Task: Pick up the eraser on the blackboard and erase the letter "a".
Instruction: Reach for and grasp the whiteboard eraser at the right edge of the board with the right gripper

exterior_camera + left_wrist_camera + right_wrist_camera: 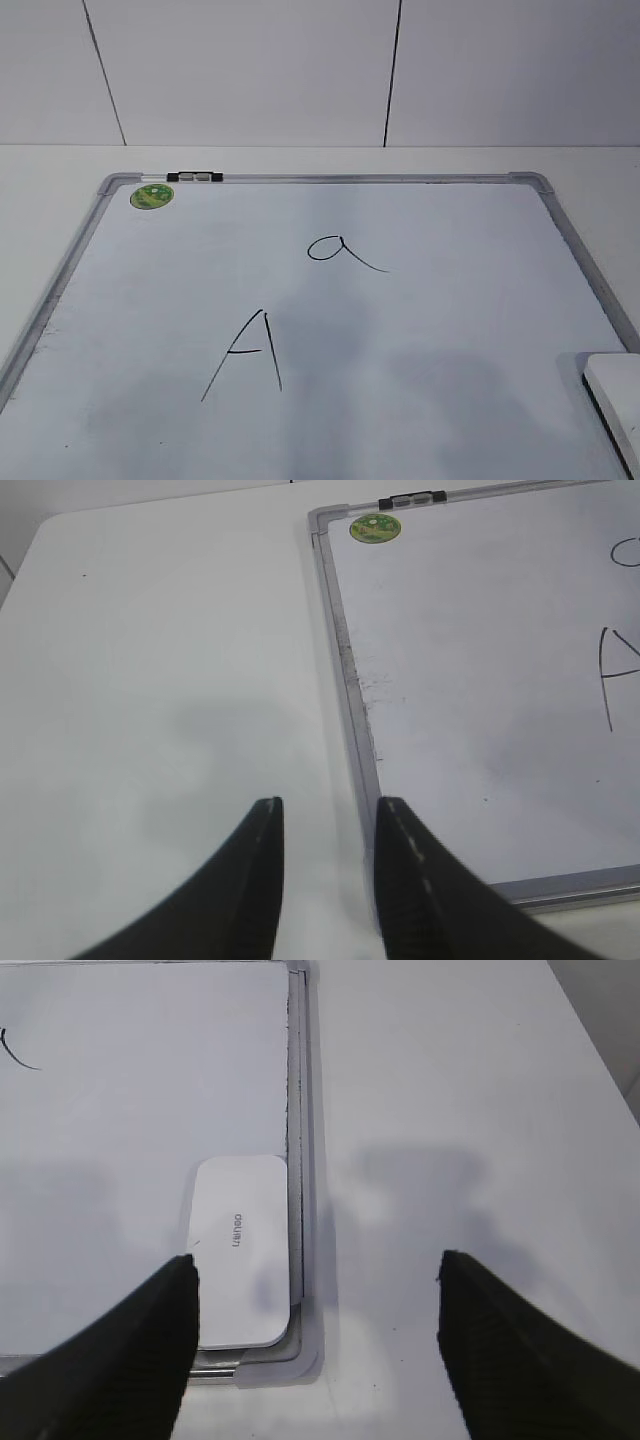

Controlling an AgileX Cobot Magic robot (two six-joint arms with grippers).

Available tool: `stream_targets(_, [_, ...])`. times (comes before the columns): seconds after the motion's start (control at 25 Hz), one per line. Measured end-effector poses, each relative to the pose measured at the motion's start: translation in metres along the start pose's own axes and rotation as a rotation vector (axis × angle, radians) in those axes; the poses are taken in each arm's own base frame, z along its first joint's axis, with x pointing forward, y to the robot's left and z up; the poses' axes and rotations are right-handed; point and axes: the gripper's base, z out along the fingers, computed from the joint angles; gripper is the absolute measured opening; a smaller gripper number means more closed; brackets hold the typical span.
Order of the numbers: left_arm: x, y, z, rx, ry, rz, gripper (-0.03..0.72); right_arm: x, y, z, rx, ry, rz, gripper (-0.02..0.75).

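The blackboard (pixel 450 330) is a white dry-erase board with a silver frame, lying flat on the table. The small cursive letter "a" (pixel 340 250) is drawn near its middle; a larger capital "A" (pixel 248 352) is below and left of it. The white eraser (pixel 242 1250) lies in the board's near right corner and also shows in the exterior view (pixel 615 395). My right gripper (pixel 315 1265) is open wide, above the board's corner, its left finger over the eraser's left edge. My left gripper (pixel 328 805) is open and empty over the board's left frame.
A round green sticker (pixel 151 196) and a black-and-silver clip (pixel 195 177) sit at the board's far left corner. The board rests on a white table (pixel 150 680), with a white panelled wall (pixel 300 70) behind. Neither arm shows in the exterior view.
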Motion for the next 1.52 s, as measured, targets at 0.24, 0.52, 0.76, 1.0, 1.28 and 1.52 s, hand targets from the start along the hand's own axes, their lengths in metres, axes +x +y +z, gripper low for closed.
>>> stream_targets(0.24, [0.000,0.000,0.000,0.000,0.000,0.000,0.235,0.000,0.000,0.000,0.000,0.000,0.000,0.592])
stream_targets(0.52, [0.000,0.000,0.000,0.000,0.000,0.000,0.235,0.000,0.000,0.000,0.000,0.000,0.000,0.592])
stream_targets(0.76, [0.000,0.000,0.000,0.000,0.000,0.000,0.235,-0.004,0.000,-0.001,-0.006,0.010,0.002,0.592])
stream_targets(1.0, [0.000,0.000,0.000,0.000,0.000,0.000,0.235,-0.023,0.002,0.000,-0.031,0.160,0.008,0.592])
stream_targets(1.28, [0.000,0.000,0.000,0.000,0.000,0.000,0.235,-0.043,0.006,0.003,-0.083,0.236,0.024,0.592])
stream_targets(1.52, [0.000,0.000,0.000,0.000,0.000,0.000,0.235,-0.051,0.007,0.018,-0.093,0.326,0.003,0.592])
